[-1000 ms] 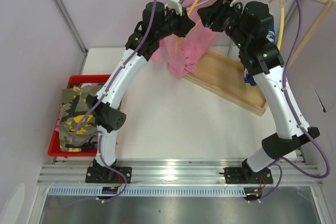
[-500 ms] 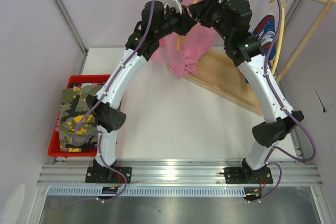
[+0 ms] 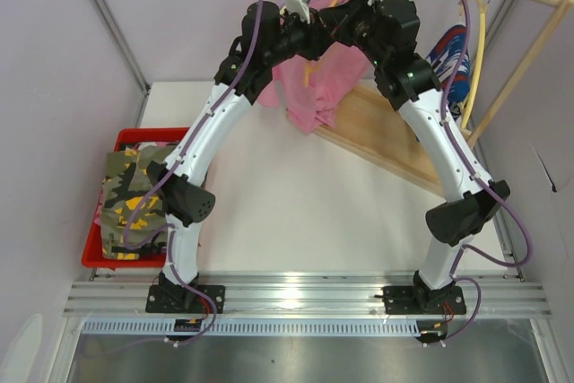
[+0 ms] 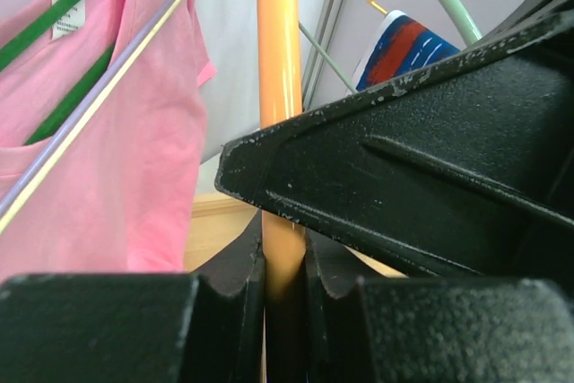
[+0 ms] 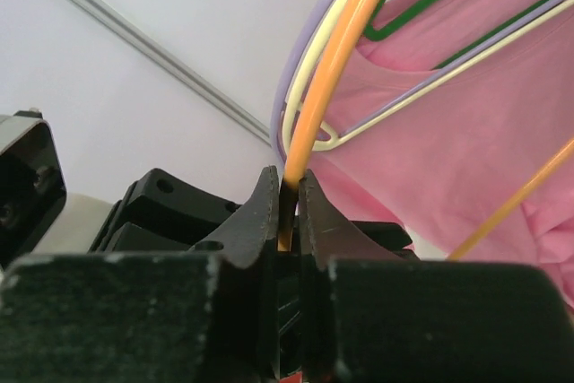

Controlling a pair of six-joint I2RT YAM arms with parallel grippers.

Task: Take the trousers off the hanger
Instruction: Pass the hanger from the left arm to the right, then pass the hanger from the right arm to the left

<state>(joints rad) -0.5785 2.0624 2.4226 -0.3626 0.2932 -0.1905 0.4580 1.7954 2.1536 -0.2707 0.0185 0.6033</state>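
Trousers (image 3: 453, 60) with blue-red print hang half hidden. Left end effector (image 4: 283, 257) and right end effector (image 5: 287, 199) clamp the orange hanger (image 4: 278, 42).

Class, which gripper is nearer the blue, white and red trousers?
Right. The right gripper is just left of the trousers seen from above; the left gripper is farther left.
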